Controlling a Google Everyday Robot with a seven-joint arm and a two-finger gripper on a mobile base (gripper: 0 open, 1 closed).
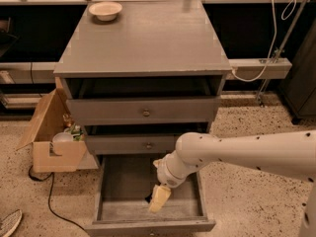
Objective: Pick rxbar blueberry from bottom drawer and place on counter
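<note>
The bottom drawer (121,184) is pulled open below two shallower knobbed drawers, and its worn wood floor shows. My gripper (159,199) reaches down into it near the front middle, at the end of my white arm (237,152) coming from the right. A small dark sliver of the rxbar blueberry (147,199) shows at the gripper's left edge; the rest is hidden under the gripper. The grey counter (148,38) is the cabinet's top.
A cream bowl (105,10) sits at the counter's back left corner. An open cardboard box (54,147) with items stands on the floor left of the cabinet, with a black cable (49,201) and a shoe (7,223) nearby.
</note>
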